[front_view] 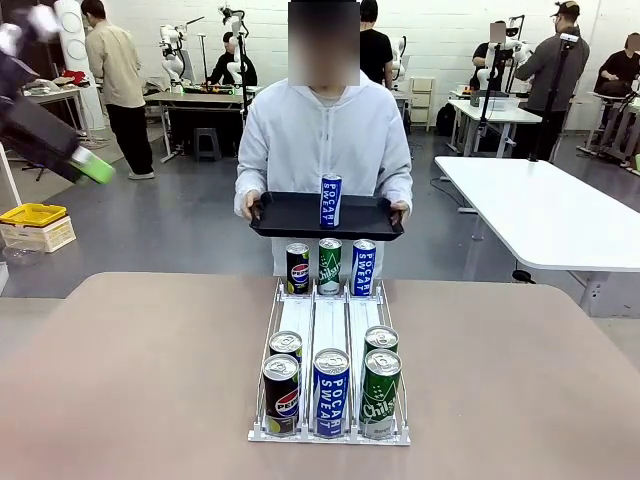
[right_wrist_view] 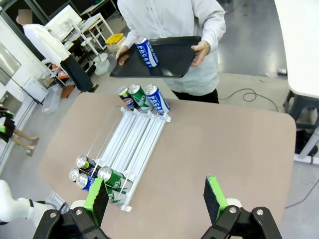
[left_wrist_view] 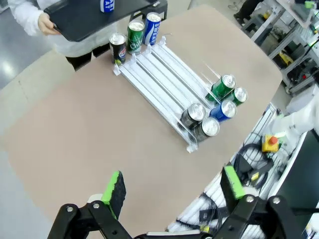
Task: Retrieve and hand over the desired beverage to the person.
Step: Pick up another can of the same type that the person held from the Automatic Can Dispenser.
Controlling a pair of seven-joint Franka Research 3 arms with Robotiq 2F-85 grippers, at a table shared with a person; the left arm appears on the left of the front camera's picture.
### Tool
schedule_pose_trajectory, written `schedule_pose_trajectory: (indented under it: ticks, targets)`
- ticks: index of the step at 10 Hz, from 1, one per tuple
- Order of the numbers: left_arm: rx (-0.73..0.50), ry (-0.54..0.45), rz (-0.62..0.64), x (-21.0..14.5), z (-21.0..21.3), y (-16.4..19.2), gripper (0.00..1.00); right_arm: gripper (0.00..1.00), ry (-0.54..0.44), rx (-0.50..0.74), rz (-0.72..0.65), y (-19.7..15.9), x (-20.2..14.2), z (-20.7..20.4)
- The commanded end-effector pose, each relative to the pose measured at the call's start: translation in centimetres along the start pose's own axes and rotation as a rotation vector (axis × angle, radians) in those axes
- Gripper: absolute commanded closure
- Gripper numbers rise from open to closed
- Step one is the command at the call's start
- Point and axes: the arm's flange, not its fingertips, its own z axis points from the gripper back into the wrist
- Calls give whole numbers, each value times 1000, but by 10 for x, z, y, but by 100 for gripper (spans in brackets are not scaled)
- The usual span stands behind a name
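Observation:
The person [front_view: 325, 140] in a white jacket stands at the table's far side, both hands on a black tray [front_view: 290, 215]. A blue Pocari Sweat can [front_view: 331, 200] stands upright on it. On the table lies a white three-lane rack [front_view: 329, 320]. Pepsi [front_view: 298, 268], green Chilsung [front_view: 330, 266] and Pocari [front_view: 363, 267] cans stand at its far end, and several more cans at its near end. My left gripper [front_view: 80, 160] hangs blurred high at the left; its wrist view shows it open [left_wrist_view: 173, 186] and empty, far above the table. My right gripper [right_wrist_view: 156, 196] is open and empty too, high over the near edge.
A long white table [front_view: 540, 210] stands to the right behind the person. A yellow box [front_view: 32, 214] sits on a crate at the far left. Other people work at benches in the background. A red stop button [left_wrist_view: 271, 143] lies below the table's side.

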Motion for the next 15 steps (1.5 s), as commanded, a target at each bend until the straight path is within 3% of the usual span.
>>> schedule_pose_trajectory:
  ticks: [1, 3, 6, 8, 12, 15]
  targets:
    - [30, 358, 10, 50, -65, -43, 0, 0, -6, 31, 3, -1, 1, -3]
    - [95, 576, 256, 57, -126, -81, 0, 0, -6, 31, 3, -1, 1, -3]
    - [260, 686, 450, 56, -174, -120, 0, 0, -6, 31, 3, -1, 1, -3]
    - [297, 623, 497, 53, -195, -128, 0, 0, -6, 31, 3, -1, 1, -3]
    - [345, 519, 463, 40, -220, -124, 0, 0, -6, 31, 3, -1, 1, -3]
    - [311, 542, 460, 46, -218, -122, 0, 0, -6, 31, 3, -1, 1, -3]
